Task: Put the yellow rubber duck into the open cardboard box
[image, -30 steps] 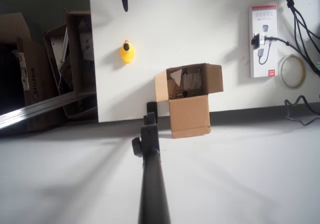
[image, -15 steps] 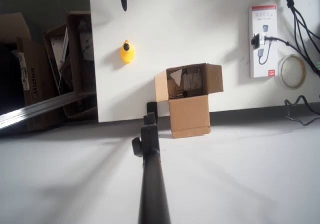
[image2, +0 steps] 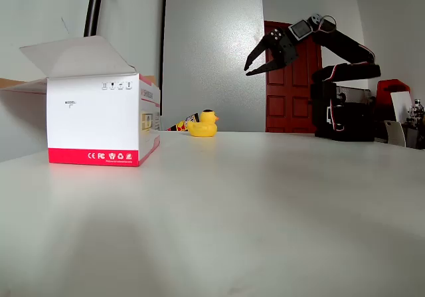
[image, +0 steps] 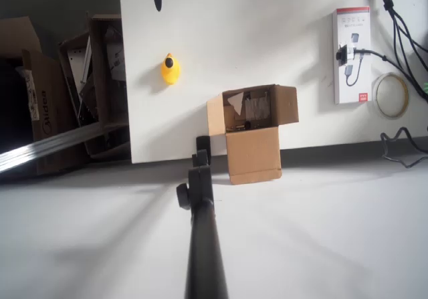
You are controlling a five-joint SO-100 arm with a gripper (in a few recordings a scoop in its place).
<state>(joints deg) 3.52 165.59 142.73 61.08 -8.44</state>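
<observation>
Sitting untouched on the worktop at the upper left of the overhead view, well apart from the open cardboard box at centre, the yellow rubber duck is not yet grasped, the gripper being raised with fingers nearly shut and empty, so everything is judged left.

table: white flat tabletop | door: dark red panelled door behind it | wall: pale grey wall | floor: grey, beside large dark brown printed cardboard boxes | light: even, soft shadows
</observation>
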